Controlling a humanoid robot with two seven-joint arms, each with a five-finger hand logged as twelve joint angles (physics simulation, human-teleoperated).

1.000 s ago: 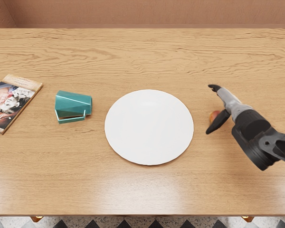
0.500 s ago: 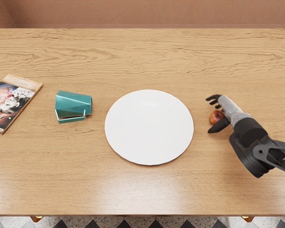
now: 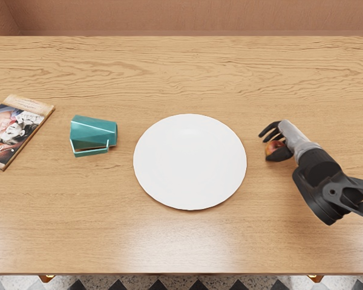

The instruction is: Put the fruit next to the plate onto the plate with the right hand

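Note:
A white round plate (image 3: 189,161) lies flat in the middle of the wooden table. Just to its right, a small red fruit (image 3: 273,145) sits at table level, a short gap from the plate's rim. My right hand (image 3: 268,144) comes in from the right edge and is curled around the fruit, dark fingers (image 3: 267,128) over its far side and the thumb under its near side. Only part of the fruit is hidden by the hand. The left arm does not show.
A teal cup (image 3: 92,135) lies on its side left of the plate. A book (image 3: 15,130) rests near the table's left edge. The table's front edge (image 3: 181,272) runs along the bottom of the view.
The right hand dropped from an open, raised pose beside the fruit and its fingers have curled in around it. The fruit, the plate and the other objects stayed put.

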